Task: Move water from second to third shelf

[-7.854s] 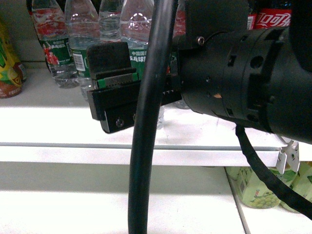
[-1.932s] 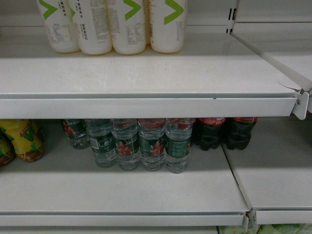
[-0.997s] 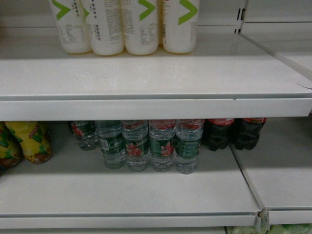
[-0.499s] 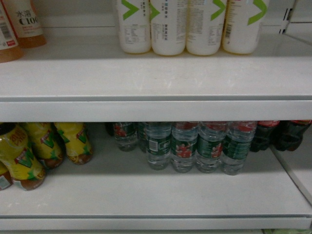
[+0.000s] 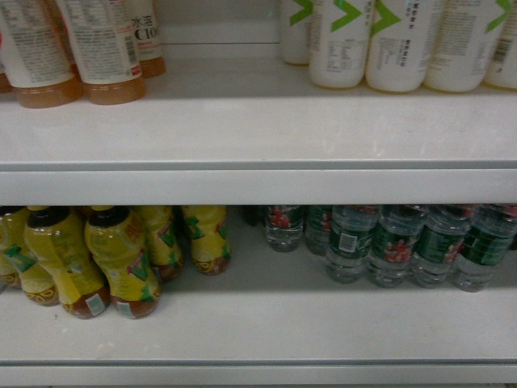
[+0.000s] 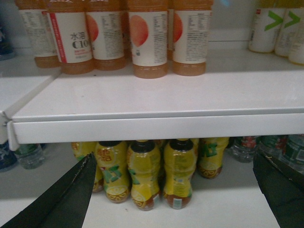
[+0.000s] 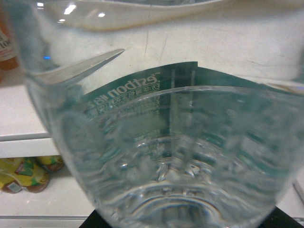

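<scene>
A clear ribbed water bottle point(image 7: 166, 142) with a green label fills the right wrist view, held close to the camera. My right gripper point(image 7: 183, 224) is shut on it, and only black jaw corners show under the bottle. Neither gripper shows in the head view. Several more water bottles point(image 5: 392, 250) stand in a row on the lower shelf at the right, also seen in the left wrist view point(image 6: 275, 145). My left gripper point(image 6: 174, 156) is open and empty, facing the shelves in front of the yellow bottles.
Yellow-labelled tea bottles point(image 5: 121, 259) crowd the lower shelf's left. On the upper shelf board point(image 5: 258, 129) stand white bottles with green chevrons point(image 5: 396, 40) at the right and pale orange drinks point(image 5: 105, 48) at the left. The upper shelf's front lip point(image 6: 156, 128) juts out.
The head view has swung left along the shelves: the water row slid right, the cola bottles left the frame, and the yellow and orange bottles came in.
</scene>
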Tool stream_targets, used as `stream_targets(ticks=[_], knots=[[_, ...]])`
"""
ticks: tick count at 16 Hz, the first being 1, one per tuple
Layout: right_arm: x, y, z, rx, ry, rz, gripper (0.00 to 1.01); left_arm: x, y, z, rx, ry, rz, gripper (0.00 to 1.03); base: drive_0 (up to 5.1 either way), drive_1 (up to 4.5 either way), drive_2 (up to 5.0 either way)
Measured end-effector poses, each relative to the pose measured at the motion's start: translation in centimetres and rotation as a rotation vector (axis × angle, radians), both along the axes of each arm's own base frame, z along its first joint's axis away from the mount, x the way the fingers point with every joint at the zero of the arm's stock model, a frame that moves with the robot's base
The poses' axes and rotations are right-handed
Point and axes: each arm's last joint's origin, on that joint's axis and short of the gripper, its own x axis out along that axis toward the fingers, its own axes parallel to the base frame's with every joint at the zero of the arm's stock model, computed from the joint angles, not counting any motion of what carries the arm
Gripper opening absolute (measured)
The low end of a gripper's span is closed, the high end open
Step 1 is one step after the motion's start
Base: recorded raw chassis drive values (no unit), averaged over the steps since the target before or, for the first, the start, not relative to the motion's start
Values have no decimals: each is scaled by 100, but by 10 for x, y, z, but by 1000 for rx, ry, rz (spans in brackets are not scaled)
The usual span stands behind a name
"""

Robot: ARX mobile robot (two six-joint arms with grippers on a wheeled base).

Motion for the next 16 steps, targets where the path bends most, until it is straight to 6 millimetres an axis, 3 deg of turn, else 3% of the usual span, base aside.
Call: stream_targets(ticks=[16], knots=[[0,0,0,0,-3,3,39,0,0,0,0,2,0,98,-499,247,247]])
